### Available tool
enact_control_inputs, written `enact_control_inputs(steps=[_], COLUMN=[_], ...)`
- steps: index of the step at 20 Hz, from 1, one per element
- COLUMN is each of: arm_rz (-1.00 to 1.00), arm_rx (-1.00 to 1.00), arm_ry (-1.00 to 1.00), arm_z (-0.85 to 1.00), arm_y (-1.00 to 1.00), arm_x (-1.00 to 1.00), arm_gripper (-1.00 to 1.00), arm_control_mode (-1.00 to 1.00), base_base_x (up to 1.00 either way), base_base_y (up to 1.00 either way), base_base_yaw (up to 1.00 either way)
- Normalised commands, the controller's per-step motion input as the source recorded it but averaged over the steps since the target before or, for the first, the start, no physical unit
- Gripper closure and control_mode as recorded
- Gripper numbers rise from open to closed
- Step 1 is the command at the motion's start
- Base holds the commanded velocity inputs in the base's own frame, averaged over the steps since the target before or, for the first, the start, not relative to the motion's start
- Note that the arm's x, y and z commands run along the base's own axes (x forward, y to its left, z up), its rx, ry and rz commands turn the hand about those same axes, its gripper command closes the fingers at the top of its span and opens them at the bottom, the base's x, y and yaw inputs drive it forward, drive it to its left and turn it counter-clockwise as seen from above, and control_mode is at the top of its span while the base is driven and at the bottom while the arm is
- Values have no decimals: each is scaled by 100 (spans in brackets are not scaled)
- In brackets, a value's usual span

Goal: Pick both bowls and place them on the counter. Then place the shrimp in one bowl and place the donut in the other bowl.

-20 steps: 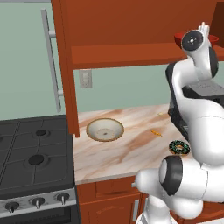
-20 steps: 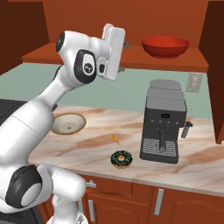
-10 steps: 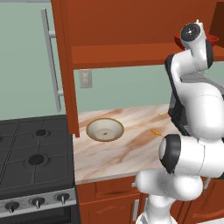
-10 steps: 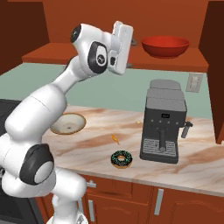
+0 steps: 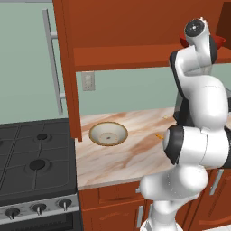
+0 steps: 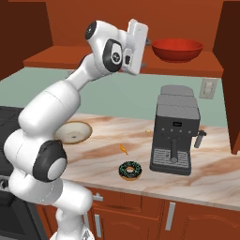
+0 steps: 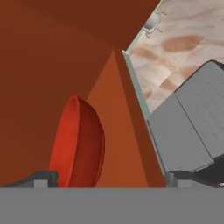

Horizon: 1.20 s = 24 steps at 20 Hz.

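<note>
Left base: we see the cream bowl on the desk | Right base: red bowl on shelf, donut and shrimp on desk | Hand: our end effector spread wide, red bowl between fingertips, ungrasped.

Black stove at far left, four burners, three knobs along its front edge; grey coffee machine upright at the right, its top also seen in the hand view; wall outlet on the pale green backsplash, a second outlet right of the machine; wooden shelf mounted above; tall steel handle vertical at left; reddish-brown cabinets below, with metal pulls.
</note>
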Motion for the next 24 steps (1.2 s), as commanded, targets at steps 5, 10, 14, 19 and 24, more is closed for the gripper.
enact_control_inputs(steps=[5, 10, 14, 19, 24], arm_rz=[0, 0, 0, 0, 0], arm_rx=[-4, -2, -1, 0, 0], arm_ry=[0, 0, 0, 0, 0], arm_z=[-4, -2, -8, -1, 0], arm_y=[-23, -17, -15, -14, -15], arm_x=[36, 32, 31, 32, 20], arm_gripper=[-100, -100, -100, -100, -100], arm_control_mode=[-100, -100, -100, -100, -100], base_base_x=[0, 0, 0, 0, 0], base_base_y=[0, 0, 0, 0, 0], base_base_yaw=[0, 0, 0, 0, 0])
